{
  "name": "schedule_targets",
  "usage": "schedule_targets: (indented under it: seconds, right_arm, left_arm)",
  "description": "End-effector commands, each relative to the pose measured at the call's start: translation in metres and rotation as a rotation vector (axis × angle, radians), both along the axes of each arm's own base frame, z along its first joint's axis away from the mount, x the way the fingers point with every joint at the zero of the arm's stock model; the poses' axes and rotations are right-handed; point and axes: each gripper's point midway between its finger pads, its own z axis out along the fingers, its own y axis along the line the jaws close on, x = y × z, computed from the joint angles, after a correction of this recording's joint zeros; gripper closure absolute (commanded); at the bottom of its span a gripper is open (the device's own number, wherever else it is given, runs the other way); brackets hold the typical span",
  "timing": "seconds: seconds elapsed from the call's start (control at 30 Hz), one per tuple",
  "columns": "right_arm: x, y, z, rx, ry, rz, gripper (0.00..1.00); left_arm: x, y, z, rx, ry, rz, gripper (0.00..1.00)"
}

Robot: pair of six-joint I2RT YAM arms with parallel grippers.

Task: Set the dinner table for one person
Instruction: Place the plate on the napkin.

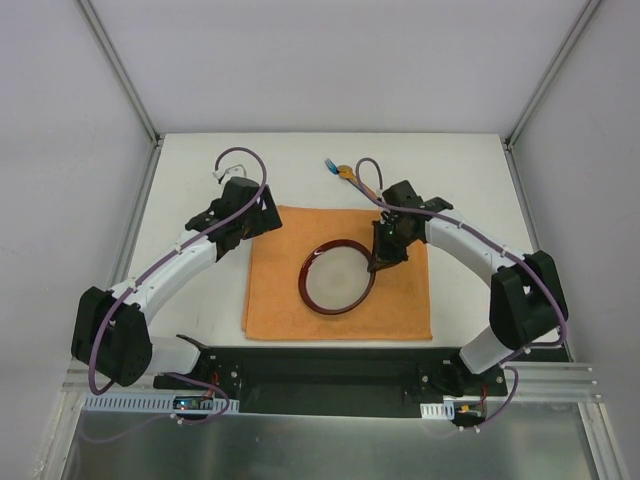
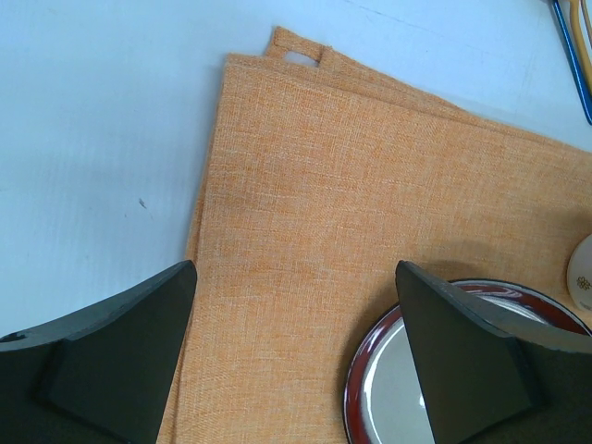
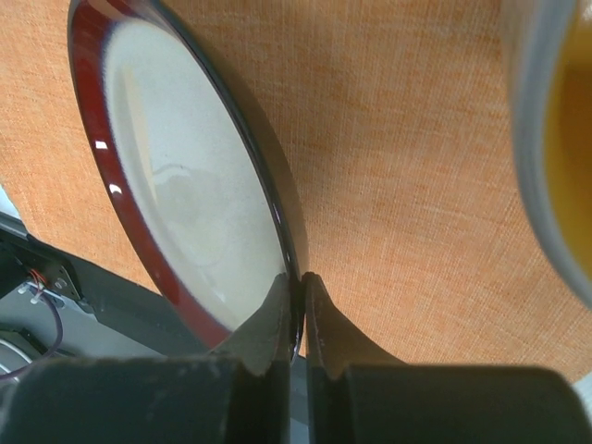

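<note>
A plate with a dark red rim (image 1: 338,278) is over the orange cloth placemat (image 1: 280,305) on the white dinner table (image 1: 200,170). My right gripper (image 1: 378,262) is shut on the plate's right rim. In the right wrist view the fingers (image 3: 303,282) pinch the rim and the plate (image 3: 185,185) stands tilted against the placemat (image 3: 407,185). My left gripper (image 1: 245,232) is open and empty above the placemat's far left corner. In its wrist view (image 2: 296,351) the placemat (image 2: 314,185) lies between the jaws and the plate (image 2: 388,388) is at lower right.
Cutlery with blue and yellow handles (image 1: 340,170) lies on the table beyond the placemat and also shows in the left wrist view (image 2: 573,55). A blurred grey-rimmed cup-like thing (image 3: 546,139) is close to the right wrist camera. A small white object (image 2: 583,277) sits beside the plate.
</note>
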Motion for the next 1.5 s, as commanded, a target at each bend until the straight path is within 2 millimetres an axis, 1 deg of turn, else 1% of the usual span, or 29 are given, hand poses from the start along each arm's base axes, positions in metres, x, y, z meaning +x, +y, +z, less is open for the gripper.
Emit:
schedule_targets:
  seconds: [0.0,0.03,0.07,0.1,0.2,0.27,0.3,0.33,0.37,0.4,0.5,0.53,0.57,0.6,0.83,1.03,1.07,1.23,1.33,1.37,1.47]
  right_arm:
    - [0.030,0.022,0.027,0.073,-0.094,0.031,0.99]
    - [0.032,0.021,0.026,0.065,-0.102,0.041,0.99]
    - [0.033,0.021,0.020,0.050,-0.084,0.044,0.99]
    - [0.037,0.023,0.021,0.047,-0.091,0.049,0.99]
    - [0.041,0.021,0.007,0.011,-0.071,0.063,0.99]
    - [0.043,0.017,0.002,-0.019,-0.069,0.066,0.99]
    - [0.044,0.014,-0.006,-0.050,-0.056,0.067,0.99]
    - [0.047,0.013,-0.007,-0.061,-0.059,0.071,0.99]
    - [0.045,0.009,-0.011,-0.085,-0.041,0.082,0.99]
    - [0.048,0.006,-0.018,-0.113,-0.036,0.082,0.99]
    - [0.050,-0.001,-0.024,-0.168,-0.027,0.096,0.99]
    - [0.049,-0.004,-0.025,-0.185,-0.020,0.101,0.99]
    - [0.053,-0.005,-0.023,-0.195,-0.025,0.102,0.99]
    - [0.053,-0.009,-0.030,-0.230,-0.008,0.103,0.99]
    - [0.051,-0.027,-0.036,-0.343,0.015,0.112,0.99]
    - [0.047,-0.031,-0.042,-0.383,0.029,0.131,0.99]
    - [0.049,-0.035,-0.043,-0.409,0.018,0.121,0.99]
    - [0.048,-0.037,-0.045,-0.436,0.018,0.131,0.99]
    - [0.048,-0.037,-0.046,-0.454,0.021,0.138,0.93]
    - [0.048,-0.037,-0.046,-0.457,0.020,0.139,0.89]
    - [0.048,-0.036,-0.043,-0.462,0.005,0.168,0.83]
  left_arm:
    - [0.002,0.004,0.006,-0.001,-0.022,-0.010,0.10]
    - [0.001,0.005,0.006,0.001,-0.022,-0.010,0.10]
    - [0.001,0.005,0.005,0.001,-0.019,-0.009,0.10]
    - [0.001,0.006,0.005,0.000,-0.022,-0.006,0.10]
    - [0.000,0.007,0.005,-0.002,-0.021,-0.005,0.10]
    - [-0.001,0.008,0.006,-0.003,-0.024,-0.004,0.10]
    - [-0.001,0.009,0.006,-0.003,-0.024,-0.002,0.10]
    - [-0.001,0.010,0.006,-0.004,-0.025,-0.001,0.11]
    - [-0.002,0.011,0.006,-0.005,-0.025,0.001,0.11]
    - [-0.002,0.010,0.005,-0.004,-0.023,0.000,0.10]
    - [-0.004,0.011,0.007,-0.009,-0.028,0.001,0.11]
    - [-0.005,0.012,0.005,-0.007,-0.024,0.001,0.11]
    - [-0.005,0.013,0.006,-0.009,-0.025,0.003,0.11]
    - [-0.005,0.013,0.005,-0.008,-0.024,0.005,0.11]
    - [-0.007,0.012,0.004,-0.023,-0.017,0.007,0.11]
    - [-0.007,0.009,0.001,-0.031,-0.006,0.001,0.12]
    - [-0.008,0.009,0.001,-0.035,-0.005,0.001,0.12]
    - [-0.008,0.007,0.001,-0.042,-0.002,-0.004,0.12]
    - [-0.009,0.006,-0.001,-0.045,0.005,-0.007,0.12]
    - [-0.009,0.006,-0.002,-0.047,0.009,-0.008,0.13]
    - [-0.010,0.004,-0.003,-0.055,0.015,-0.011,0.13]
